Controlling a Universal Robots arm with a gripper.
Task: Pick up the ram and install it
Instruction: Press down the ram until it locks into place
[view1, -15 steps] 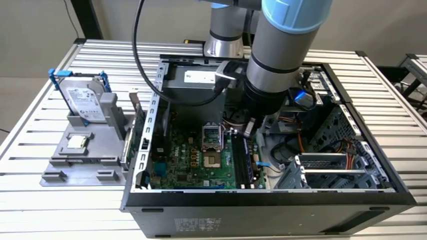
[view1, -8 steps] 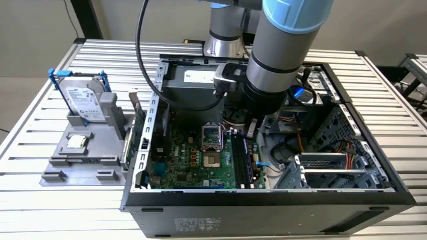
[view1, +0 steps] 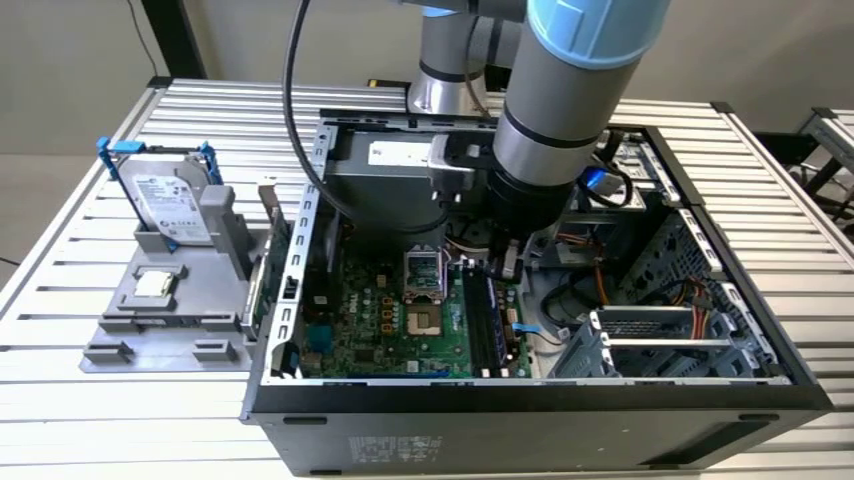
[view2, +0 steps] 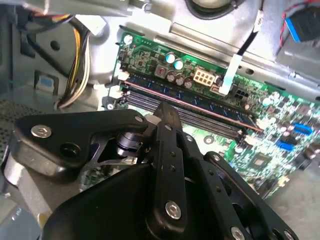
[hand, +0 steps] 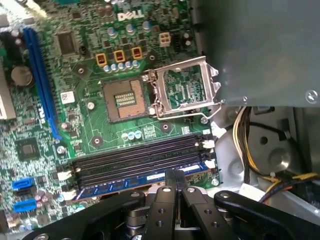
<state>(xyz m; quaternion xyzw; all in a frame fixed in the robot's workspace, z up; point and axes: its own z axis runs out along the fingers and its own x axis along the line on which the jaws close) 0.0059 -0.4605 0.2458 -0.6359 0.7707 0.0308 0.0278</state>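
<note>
Going from the exterior view's left to its right, with the open computer case (view1: 287, 300) as landmark: outside the case's left wall I see the grey parts stand (view1: 167, 300) carrying a silver hard drive in a blue bracket (view1: 171, 205). Inside the case lies the green motherboard (view1: 387, 320), its empty CPU socket (view1: 427, 322) with the retention frame (view1: 424, 272) swung open beside it. Just right of the socket run the long black memory slots (view1: 487, 325), and my gripper (view1: 511, 262) hangs directly above their far end. In the first wrist view the ram (hand: 127, 181) appears as a dark blue stick lying along the slot nearest the gripper (hand: 175, 175), whose fingers (hand: 170, 181) are pressed together with their tips at the stick's upper edge; the second wrist view shows the ram (view2: 200, 106) standing in its slot too. I judge the pick-up done and insertion under way; whether the end latches have closed I cannot tell.
</note>
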